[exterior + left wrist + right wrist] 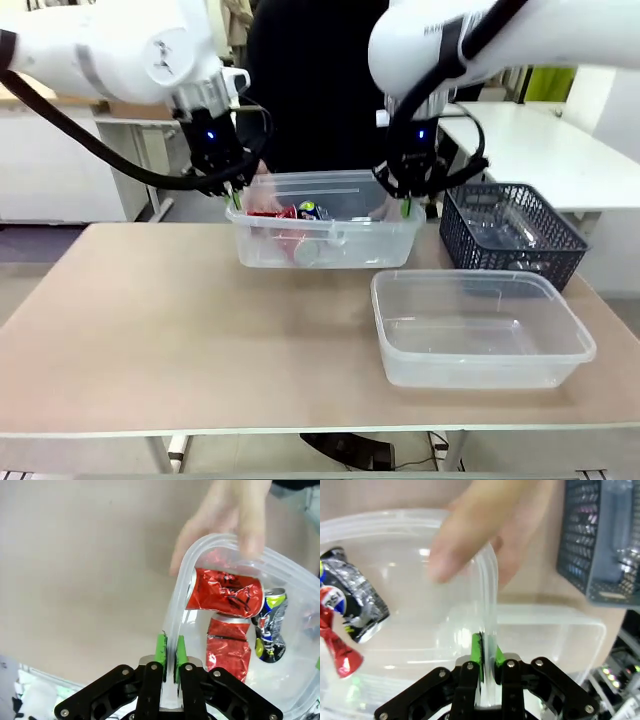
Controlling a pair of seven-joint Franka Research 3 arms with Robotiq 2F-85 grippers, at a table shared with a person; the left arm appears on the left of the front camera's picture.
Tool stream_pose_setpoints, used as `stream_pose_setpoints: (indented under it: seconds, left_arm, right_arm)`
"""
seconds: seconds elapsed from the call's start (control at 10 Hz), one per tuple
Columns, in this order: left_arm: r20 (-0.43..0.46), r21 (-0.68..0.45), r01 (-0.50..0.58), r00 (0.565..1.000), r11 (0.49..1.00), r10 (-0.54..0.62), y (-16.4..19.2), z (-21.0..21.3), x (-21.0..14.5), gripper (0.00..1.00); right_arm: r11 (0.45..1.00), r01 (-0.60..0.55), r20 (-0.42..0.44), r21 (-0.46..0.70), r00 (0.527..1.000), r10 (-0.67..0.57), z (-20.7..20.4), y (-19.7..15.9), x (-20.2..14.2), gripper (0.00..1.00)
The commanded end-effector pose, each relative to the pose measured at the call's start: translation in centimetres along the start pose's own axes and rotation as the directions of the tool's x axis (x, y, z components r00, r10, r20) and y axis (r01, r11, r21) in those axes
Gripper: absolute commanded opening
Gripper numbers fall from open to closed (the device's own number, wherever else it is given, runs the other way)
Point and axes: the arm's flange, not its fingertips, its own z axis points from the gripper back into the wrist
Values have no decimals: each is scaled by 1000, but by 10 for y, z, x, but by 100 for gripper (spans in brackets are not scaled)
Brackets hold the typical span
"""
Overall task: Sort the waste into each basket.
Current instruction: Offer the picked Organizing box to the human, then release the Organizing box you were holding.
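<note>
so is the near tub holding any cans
No, the near tub has nothing in it; the crushed cans lie in the far tub.

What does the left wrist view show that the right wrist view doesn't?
Left wrist view: the left pincer shut on the rim of the clear tub, with two crushed red cans lying whole inside. Right wrist view: the right pincer shut on that tub's other end, with the dark mesh basket and a second clear tub beyond. Both: the crushed silver-blue can in the held tub, some red beside it, and a person's hand at the rim.
</note>
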Motion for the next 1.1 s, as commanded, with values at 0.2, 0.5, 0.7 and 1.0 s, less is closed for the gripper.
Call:
stream_pose_setpoints:
  seconds: [0.2,0.5,0.7,1.0]
  left_arm:
    - [0,0,0,1000,1000,0,0,0,0,9]
    - [0,0,0,1000,1000,0,0,0,0,9]
    - [0,0,0,1000,1000,0,0,0,0,9]
    - [-13,8,10,1000,1000,-10,1,-4,-1,39]
  right_arm:
    - [1000,0,0,0,1000,0,0,0,0,5]
    - [1000,0,0,0,1000,0,0,0,0,5]
    - [1000,0,0,0,1000,0,0,0,0,5]
    - [1000,7,7,0,1000,-7,3,-3,5,31]
